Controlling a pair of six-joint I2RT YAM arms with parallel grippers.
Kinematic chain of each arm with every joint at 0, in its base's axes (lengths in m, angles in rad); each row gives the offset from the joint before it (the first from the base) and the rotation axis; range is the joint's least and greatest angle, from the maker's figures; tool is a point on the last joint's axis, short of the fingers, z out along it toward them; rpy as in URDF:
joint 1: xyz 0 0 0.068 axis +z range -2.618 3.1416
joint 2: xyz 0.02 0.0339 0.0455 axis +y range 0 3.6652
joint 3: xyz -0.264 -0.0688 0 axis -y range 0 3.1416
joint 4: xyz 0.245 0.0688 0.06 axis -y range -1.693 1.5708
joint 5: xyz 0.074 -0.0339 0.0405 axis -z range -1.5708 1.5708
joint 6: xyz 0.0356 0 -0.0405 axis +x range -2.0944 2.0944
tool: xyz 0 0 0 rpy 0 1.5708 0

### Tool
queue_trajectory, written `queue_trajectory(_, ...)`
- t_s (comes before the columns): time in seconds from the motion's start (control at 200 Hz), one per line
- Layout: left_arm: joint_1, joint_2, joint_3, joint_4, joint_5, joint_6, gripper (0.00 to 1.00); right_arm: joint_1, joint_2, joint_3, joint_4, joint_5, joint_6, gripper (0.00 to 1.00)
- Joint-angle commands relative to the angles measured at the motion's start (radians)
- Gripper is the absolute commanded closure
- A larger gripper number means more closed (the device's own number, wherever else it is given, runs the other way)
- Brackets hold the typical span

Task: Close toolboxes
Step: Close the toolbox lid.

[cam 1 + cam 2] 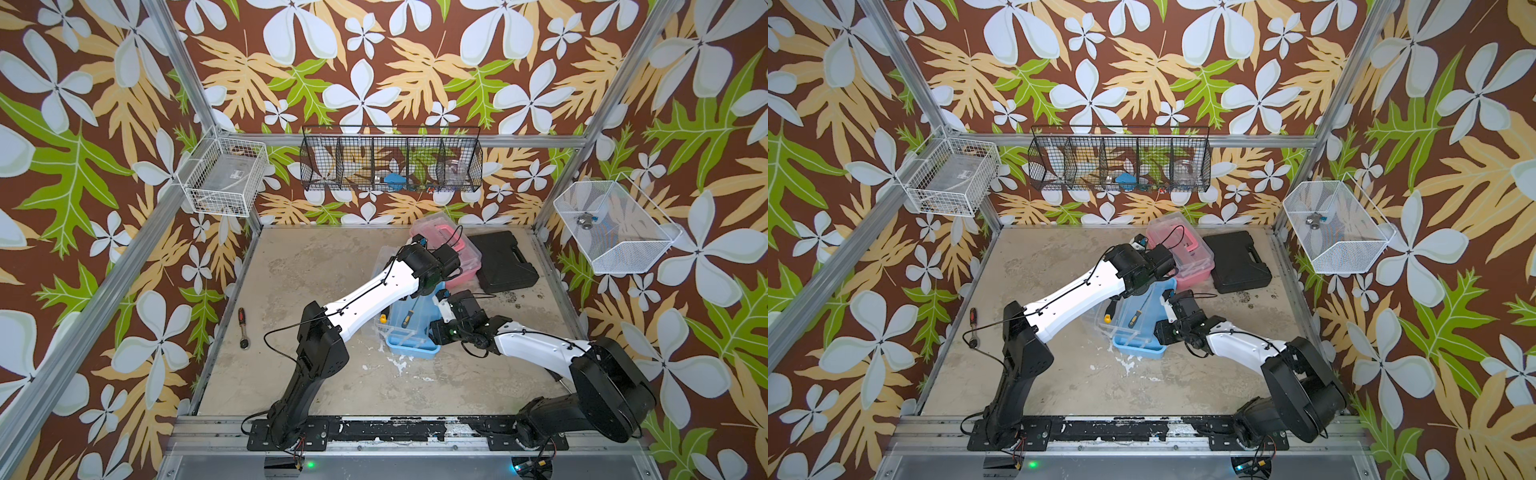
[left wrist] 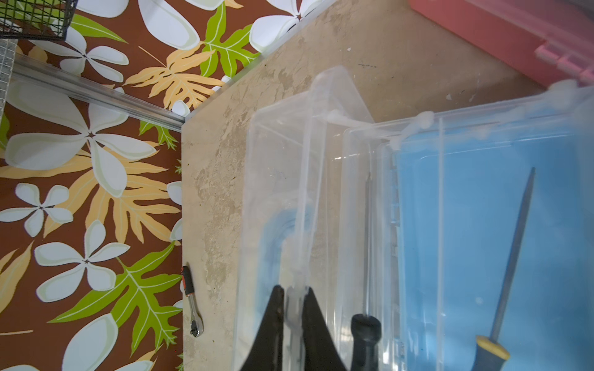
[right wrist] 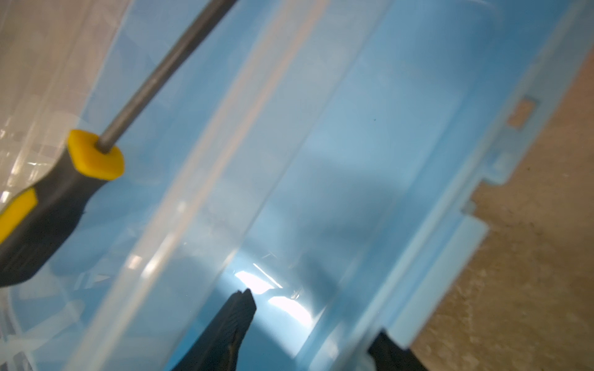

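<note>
My left claw (image 2: 294, 288) is almost shut, pinching the clear lid (image 2: 289, 160) of the blue toolbox (image 1: 415, 351) mid-table. My right claw (image 3: 314, 314) stands half open astride that box's wall, gripping nothing. The pink toolbox (image 1: 465, 270) sits just behind.

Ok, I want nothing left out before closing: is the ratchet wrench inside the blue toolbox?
No, the ratchet wrench lies on the table near its left edge, well apart from the blue toolbox.
</note>
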Motion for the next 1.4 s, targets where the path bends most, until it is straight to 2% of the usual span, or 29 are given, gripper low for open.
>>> queue_trajectory(0.0, -0.026, 0.019, -0.001, 0.059, 0.369, -0.067, 0.84, 0.002, -0.015, -0.007, 0.148, -0.064, -0.007, 0.43)
queue_trajectory(0.115, -0.046, 0.023, -0.002, 0.073, 0.379, -0.079, 0.80, 0.001, -0.035, -0.034, 0.176, -0.068, 0.001, 0.40)
queue_trajectory(0.345, -0.075, 0.044, -0.013, 0.095, 0.400, -0.097, 0.80, -0.018, -0.063, -0.087, 0.207, -0.085, 0.024, 0.39)
queue_trajectory(0.525, -0.079, 0.038, 0.010, 0.099, 0.358, -0.108, 0.79, -0.076, -0.139, -0.119, 0.189, -0.106, 0.038, 0.37)
queue_trajectory(0.651, -0.080, -0.026, 0.022, 0.142, 0.282, -0.111, 0.64, -0.094, -0.191, -0.102, 0.141, -0.095, 0.035, 0.34)
queue_trajectory(0.716, -0.071, -0.079, -0.002, 0.178, 0.266, -0.105, 0.46, -0.094, -0.201, -0.093, 0.127, -0.101, 0.033, 0.32)
queue_trajectory(0.801, -0.030, -0.187, -0.112, 0.233, 0.291, -0.102, 0.31, -0.095, -0.206, -0.086, 0.115, -0.103, 0.033, 0.30)
queue_trajectory(0.956, 0.077, -0.433, -0.499, 0.376, 0.361, -0.138, 0.16, -0.096, -0.194, -0.065, 0.084, -0.058, 0.031, 0.28)
queue_trajectory(1.041, 0.107, -0.510, -0.681, 0.483, 0.418, -0.151, 0.01, -0.097, -0.171, -0.043, 0.059, -0.030, 0.033, 0.26)
queue_trajectory(1.151, 0.124, -0.515, -0.798, 0.554, 0.462, -0.158, 0.00, -0.098, -0.152, -0.020, 0.039, -0.026, 0.030, 0.26)
queue_trajectory(1.391, 0.134, -0.453, -0.893, 0.644, 0.512, -0.135, 0.00, -0.098, -0.155, -0.008, 0.005, 0.007, 0.027, 0.27)
